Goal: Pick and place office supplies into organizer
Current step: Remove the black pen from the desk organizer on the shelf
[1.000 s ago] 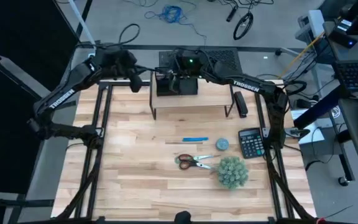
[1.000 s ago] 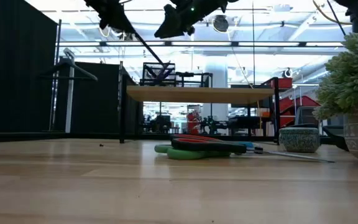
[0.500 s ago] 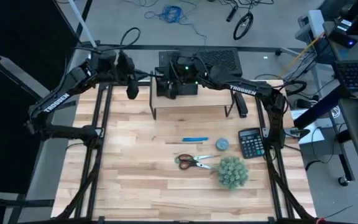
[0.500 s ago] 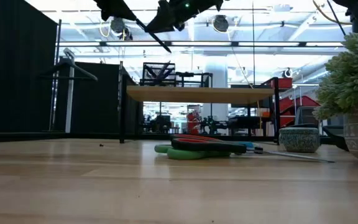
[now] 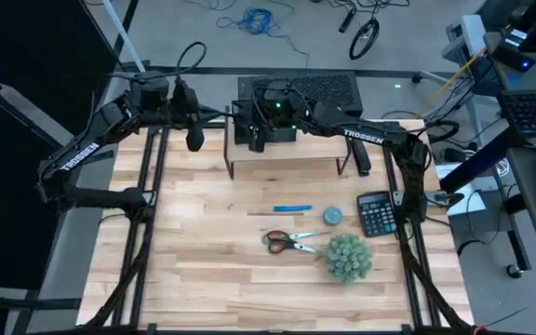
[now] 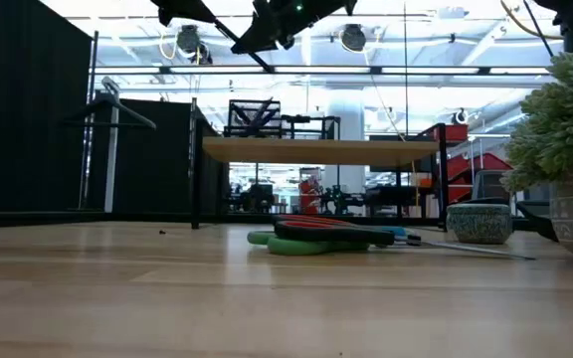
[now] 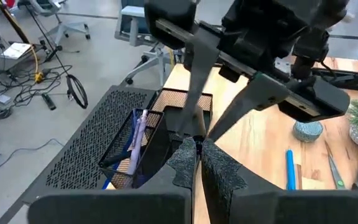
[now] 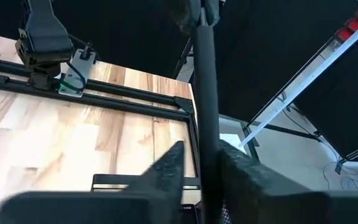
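While scissors (image 5: 292, 242) lie beside plant (image 5: 348, 258), calculator (image 5: 374, 213) sits near.

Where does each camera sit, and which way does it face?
High: above the table, facing straight down; left arm, right arm, scissors.
Low: at tabletop height, facing level across to the shelf; arms at top edge.
Left wrist: on left arm, facing past left gripper to the organizer.
Right wrist: on right arm, facing past right gripper along the pen.
Shared: high and low both show the scissors.
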